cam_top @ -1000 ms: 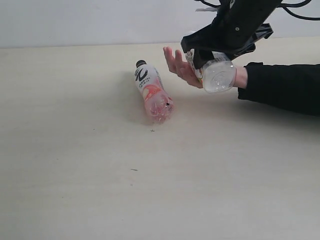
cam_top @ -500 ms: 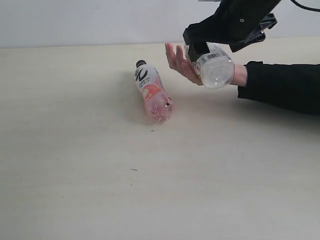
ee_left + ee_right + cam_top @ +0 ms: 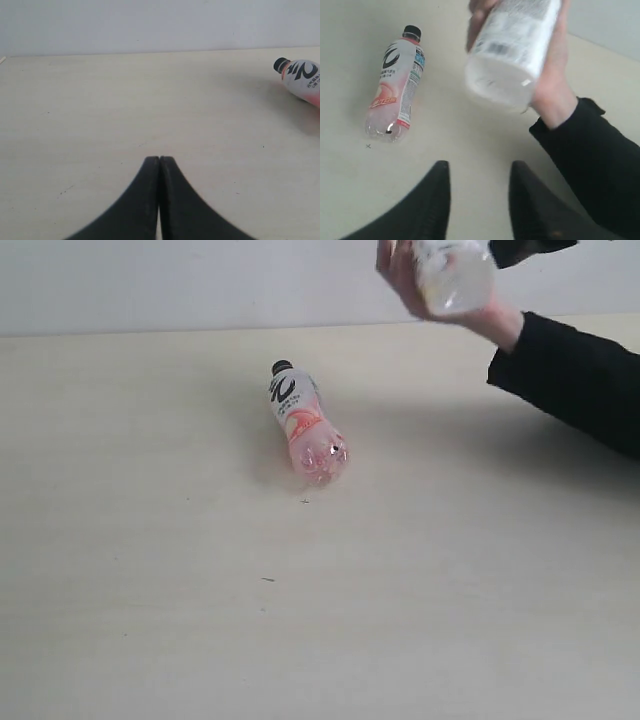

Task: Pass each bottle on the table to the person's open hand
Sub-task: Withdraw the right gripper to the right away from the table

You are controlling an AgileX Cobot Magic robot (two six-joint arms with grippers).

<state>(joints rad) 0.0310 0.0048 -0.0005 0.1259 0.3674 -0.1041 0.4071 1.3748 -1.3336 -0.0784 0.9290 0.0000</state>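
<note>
A pink-and-white labelled bottle (image 3: 305, 424) with a black cap lies on its side on the cream table (image 3: 150, 570); it also shows as the pink bottle (image 3: 395, 87) in the right wrist view and at the edge as the same bottle (image 3: 301, 80) in the left wrist view. The person's hand (image 3: 400, 275) holds a clear white-labelled bottle (image 3: 453, 275) raised at the top of the exterior view; this held bottle (image 3: 512, 52) is apart from my right gripper (image 3: 479, 167), which is open and empty. My left gripper (image 3: 159, 161) is shut with nothing in it, over bare table.
The person's black sleeve (image 3: 575, 380) reaches in from the right over the table. A pale wall (image 3: 150, 280) runs behind the far table edge. A few dark specks (image 3: 268, 580) dot the tabletop.
The right gripper has let go of the white-labelled bottle and pulled up out of the exterior view. The person's hand has closed on the bottle and lifted it. The pink bottle has not moved.
</note>
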